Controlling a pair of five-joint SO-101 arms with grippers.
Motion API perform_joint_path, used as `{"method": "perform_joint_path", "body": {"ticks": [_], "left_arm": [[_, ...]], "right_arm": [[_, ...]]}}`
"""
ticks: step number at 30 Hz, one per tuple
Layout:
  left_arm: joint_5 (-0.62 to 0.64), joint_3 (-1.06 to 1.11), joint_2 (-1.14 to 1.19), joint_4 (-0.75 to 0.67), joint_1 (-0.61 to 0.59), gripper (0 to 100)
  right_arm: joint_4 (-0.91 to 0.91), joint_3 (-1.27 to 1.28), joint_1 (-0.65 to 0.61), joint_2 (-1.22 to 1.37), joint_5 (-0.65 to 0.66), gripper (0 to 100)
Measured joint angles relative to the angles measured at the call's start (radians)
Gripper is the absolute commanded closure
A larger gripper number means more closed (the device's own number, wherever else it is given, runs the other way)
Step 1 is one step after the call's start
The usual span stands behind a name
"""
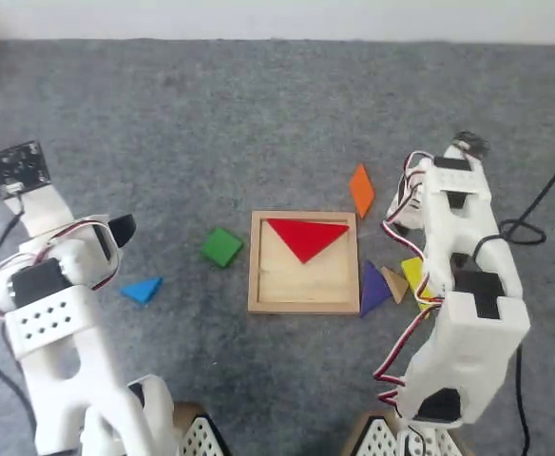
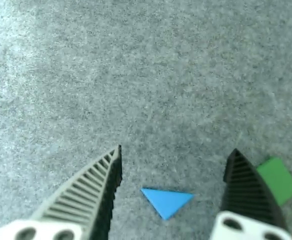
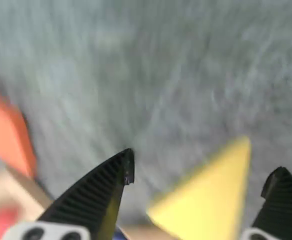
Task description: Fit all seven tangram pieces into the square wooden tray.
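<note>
At worktop centre: square wooden tray [image 1: 255, 261], with the red triangle [image 1: 306, 236] seated against its far edge and six pieces loose. Left gripper [image 2: 176, 149]: jaws wide, over the blue triangle [image 2: 167, 201]. Right gripper [image 3: 204, 160]: jaws wide, over the yellow triangle [image 3: 206, 200]. Step, as judged: pickup. The next move calls for descending and closing squarely.

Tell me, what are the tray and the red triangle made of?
The tray looks like bare, unpainted wood: pale tan with faint streaks. The red triangle looks painted, smooth and matte; maybe wood beneath, but the paint hides it.
</note>
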Motion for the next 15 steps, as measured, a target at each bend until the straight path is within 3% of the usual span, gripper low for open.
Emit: {"method": "perform_joint_path", "body": {"ticks": [2, 6, 10, 15], "left_arm": [[0.0, 0.0, 0.0, 0.0, 0.0, 68], [0.0, 0.0, 0.0, 0.0, 0.0, 68], [0.0, 0.0, 0.0, 0.0, 0.0, 68], [0.0, 0.0, 0.0, 0.0, 0.0, 68]], "right_arm": [[0.14, -0.02, -0.003, 0.0, 0.138, 60.0], [0.232, -0.023, -0.006, -0.002, 0.184, 60.0], [0.226, 0.041, -0.032, -0.037, 0.161, 60.1], [0.086, 0.141, -0.046, -0.064, 0.175, 60.1]]}}
